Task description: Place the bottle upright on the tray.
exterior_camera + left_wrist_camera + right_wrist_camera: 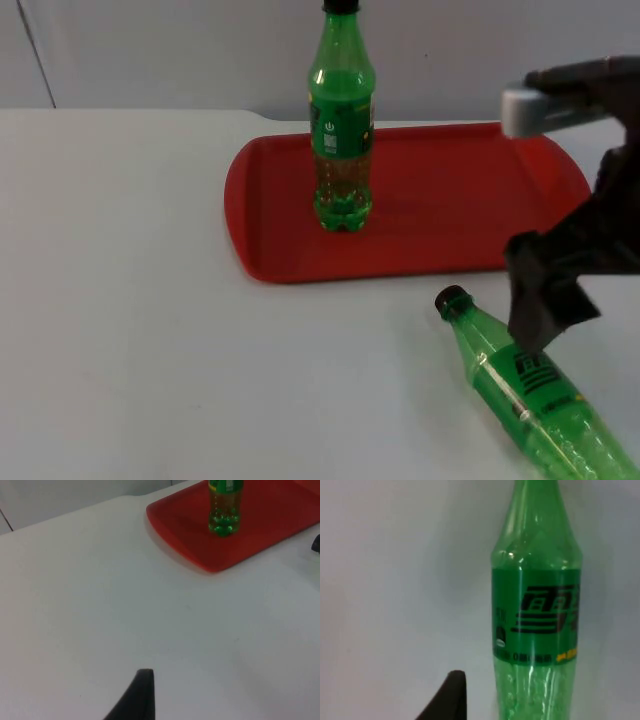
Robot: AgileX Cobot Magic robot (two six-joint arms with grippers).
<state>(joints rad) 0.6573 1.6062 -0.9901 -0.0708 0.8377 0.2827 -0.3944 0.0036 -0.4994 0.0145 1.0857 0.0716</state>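
A green bottle (pixel 530 395) with a black cap lies on its side on the white table, in front of the tray's right end, cap pointing toward the tray. In the right wrist view the lying bottle (pixel 536 610) is close up, its label facing the camera. My right gripper (pixel 540 320) hangs just above the bottle's shoulder, not gripping it. A red tray (pixel 450 220) lies at the back middle. A second green bottle (pixel 343 130) stands upright on its left part. My left gripper (pixel 142 695) waits over bare table, left of the tray (pixel 190 525).
The grey partition wall rises directly behind the tray. The standing bottle (pixel 225 505) occupies the tray's left part; the tray's right part is bare red surface. White table (pixel 130 300) stretches wide to the left and in front of the tray.
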